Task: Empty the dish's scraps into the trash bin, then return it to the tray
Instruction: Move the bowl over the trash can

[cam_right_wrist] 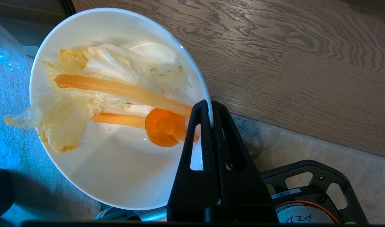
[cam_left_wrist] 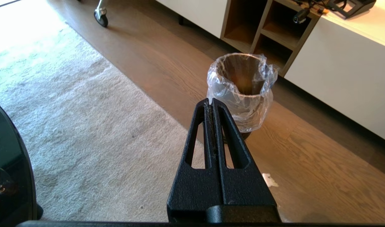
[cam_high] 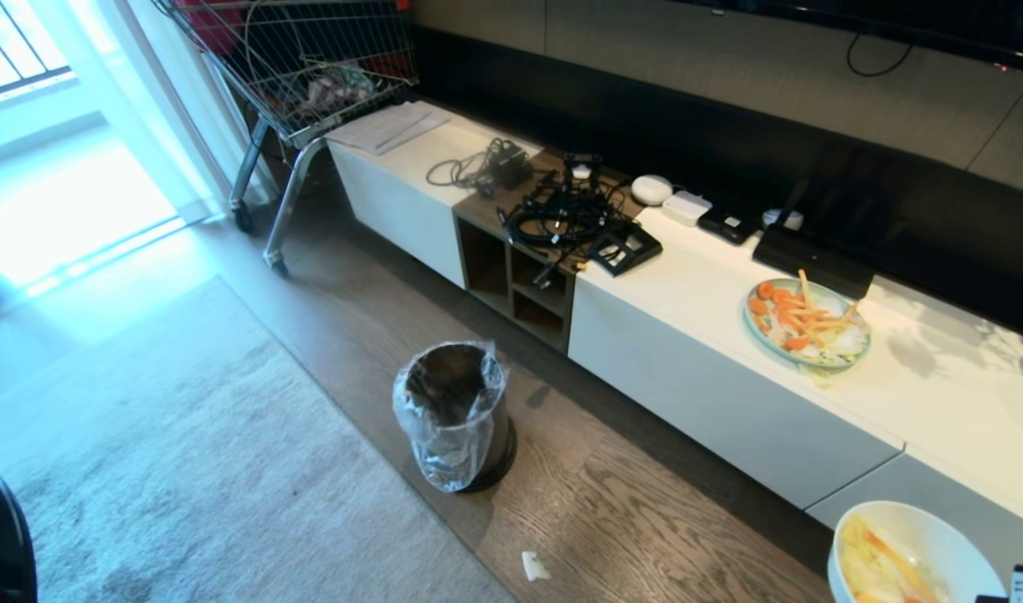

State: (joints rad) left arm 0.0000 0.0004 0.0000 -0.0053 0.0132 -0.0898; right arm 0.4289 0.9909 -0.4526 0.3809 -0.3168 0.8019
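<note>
right gripper (cam_right_wrist: 211,107) clenched on the dish (cam_right_wrist: 117,176) rim | scraps (cam_right_wrist: 117,94) lay inside it, just beyond the jaws | left gripper (cam_left_wrist: 211,101) pressed closed, empty | trash bin (cam_left_wrist: 243,91) stood past its tips, bag-lined

text: mirrored letters, maybe "PID", not surely readable | on: round white-and-orange label (cam_right_wrist: 301,214) of the black robot base | other readable text: none
</note>
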